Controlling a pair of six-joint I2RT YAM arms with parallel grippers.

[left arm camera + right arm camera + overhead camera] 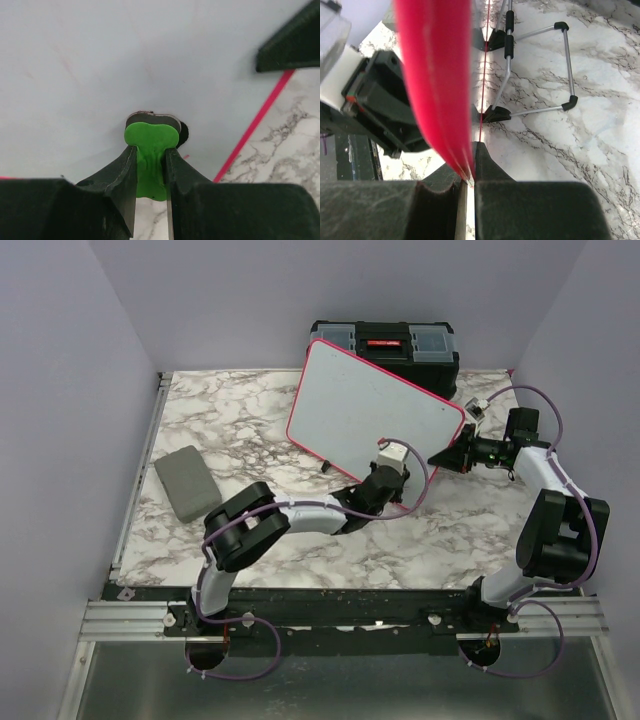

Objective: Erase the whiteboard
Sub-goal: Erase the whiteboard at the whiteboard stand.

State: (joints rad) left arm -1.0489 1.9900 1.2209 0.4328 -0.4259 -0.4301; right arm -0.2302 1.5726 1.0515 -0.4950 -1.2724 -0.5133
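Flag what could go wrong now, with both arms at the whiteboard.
The right tool pinches only the thin pink rim of the whiteboard; wiping pressure might slip it and tip the board on its wire stand. The left tool holds the green eraser by a narrow tab, so it may twist loose.

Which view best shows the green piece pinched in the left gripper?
Left wrist: the green piece fills the centre, clamped in the left gripper, its tip against the whiteboard. In the top external view the left arm hides it; the right wrist shows none of it.
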